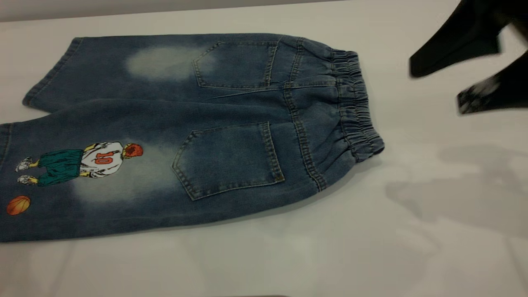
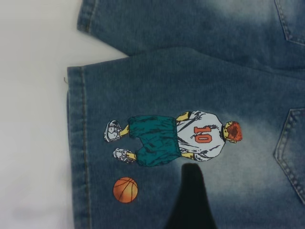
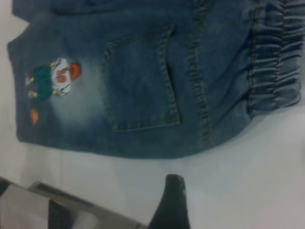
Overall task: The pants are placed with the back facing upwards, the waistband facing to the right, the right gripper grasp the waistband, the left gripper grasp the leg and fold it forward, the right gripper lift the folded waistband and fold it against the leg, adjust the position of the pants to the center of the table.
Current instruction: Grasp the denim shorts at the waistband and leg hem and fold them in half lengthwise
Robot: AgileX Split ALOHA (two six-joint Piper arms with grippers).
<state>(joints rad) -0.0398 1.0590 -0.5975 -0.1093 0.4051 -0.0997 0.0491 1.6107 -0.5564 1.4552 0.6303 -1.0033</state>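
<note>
the right gripper (image 1: 458, 78) hangs in the air past the waistband (image 1: 357, 105), well apart from it and clear of the table (image 1: 412, 255). its two black fingers (image 1: 449, 51) stand spread with a plain gap between them — released, holding nothing, touching nothing. in the right wrist view one dark fingertip (image 3: 171, 200) shows over bare white table, short of the denim. the left gripper (image 2: 190, 200) shows only in its own wrist view, as a single dark finger over the leg (image 2: 181, 143), just beside the printed player; i cannot tell whether it is spread or closed, nor whether it touches the cloth.

the pants (image 1: 198, 136) lie flat and unfolded, back pockets up, waistband toward the right arm's side, the printed leg the nearer one in the exterior view and running off that view's left edge. so no fold is made yet; the step in hand looks like the very first — the approach to grasp.

next, by my judgement, the right gripper must come down and inward onto the puckered elastic band and close on it, both layers if it can, while the left gripper takes the leg near its hem. the ruched edge is thick, so a shallow bite may slip off.
</note>
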